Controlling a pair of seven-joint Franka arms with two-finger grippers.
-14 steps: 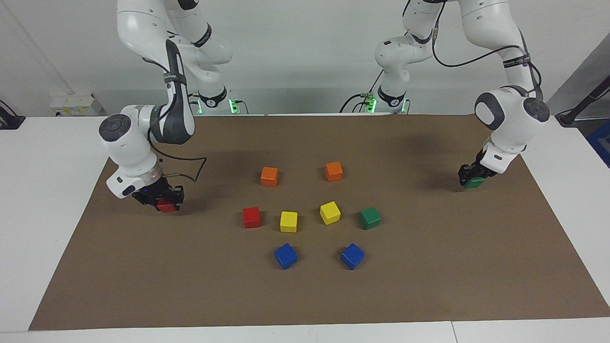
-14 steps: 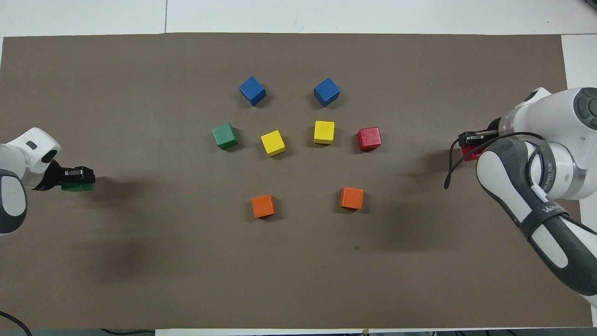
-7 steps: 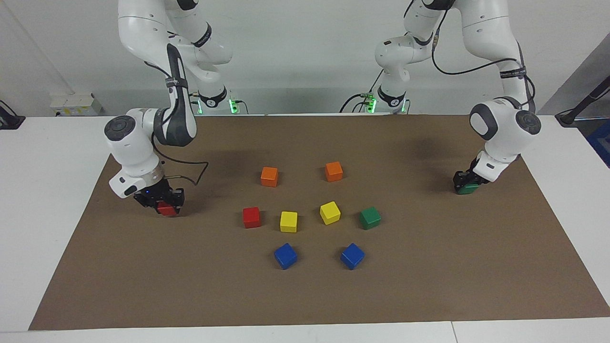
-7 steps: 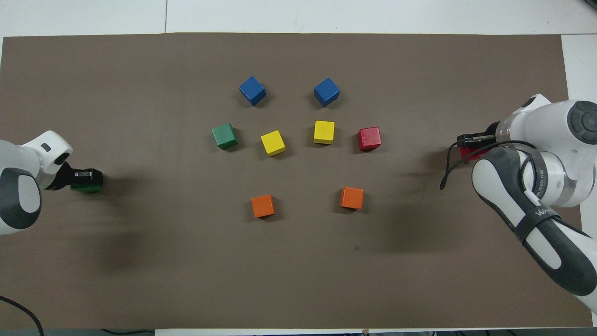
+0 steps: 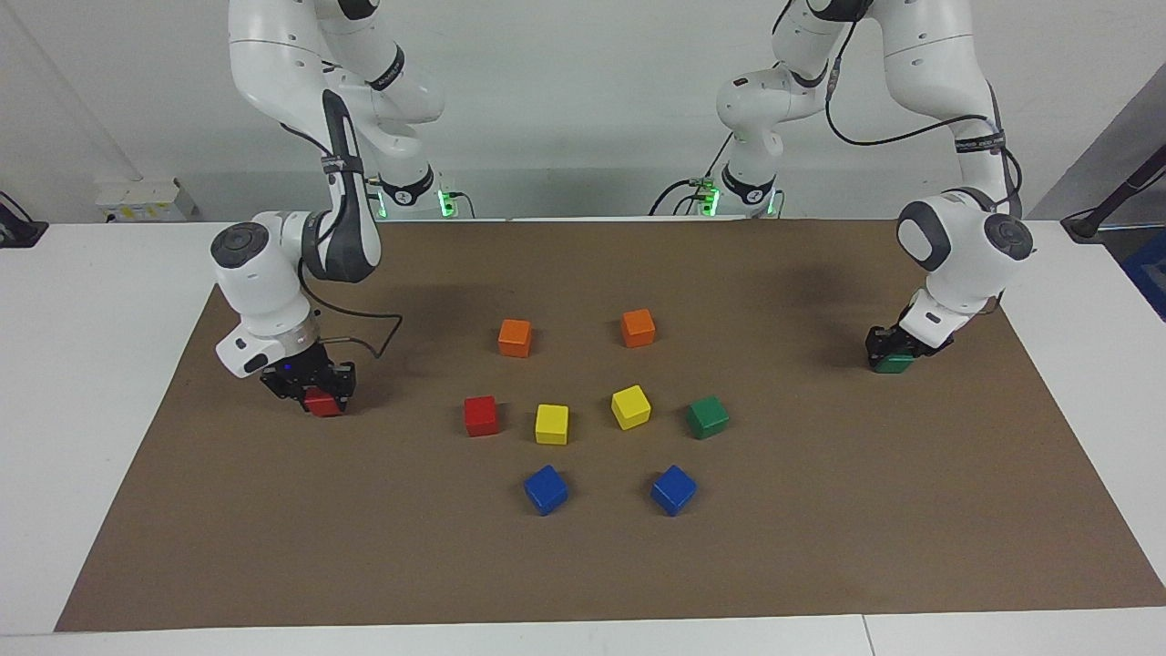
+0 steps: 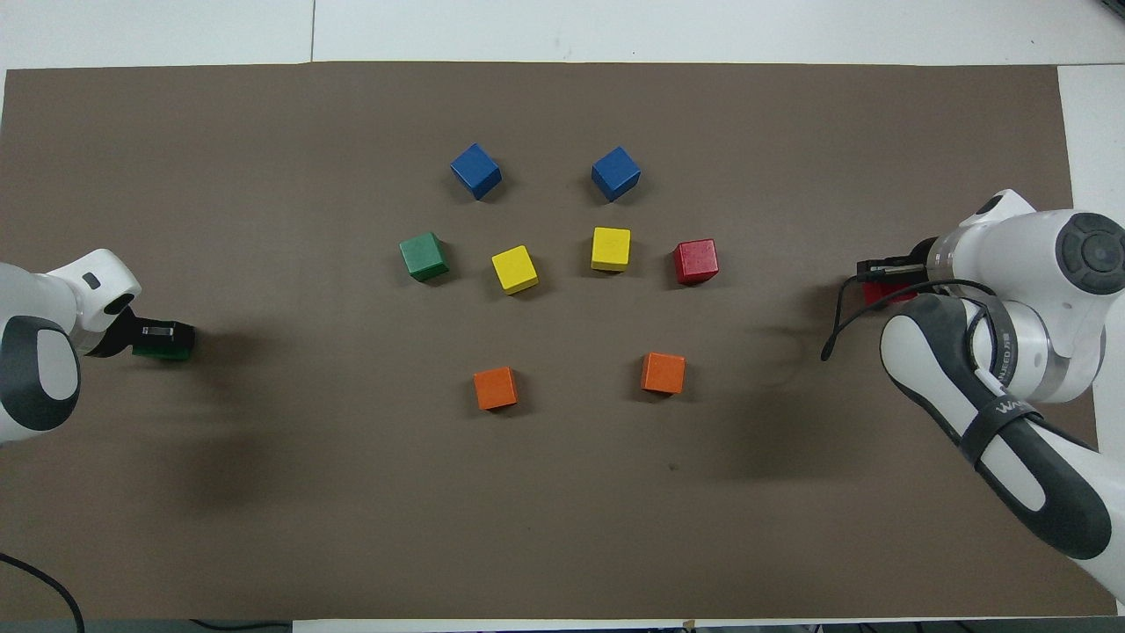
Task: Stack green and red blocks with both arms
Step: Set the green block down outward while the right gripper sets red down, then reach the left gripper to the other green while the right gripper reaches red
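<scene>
In the facing view the right gripper, at the left of the frame, is clamped on a red block low over the brown mat. The left gripper, at the right of the frame, is clamped on a green block just over or on the mat; which, I cannot tell. A second red block and a second green block sit at the two ends of the middle row in the centre of the frame, well apart from both grippers, with two yellow blocks between them.
</scene>
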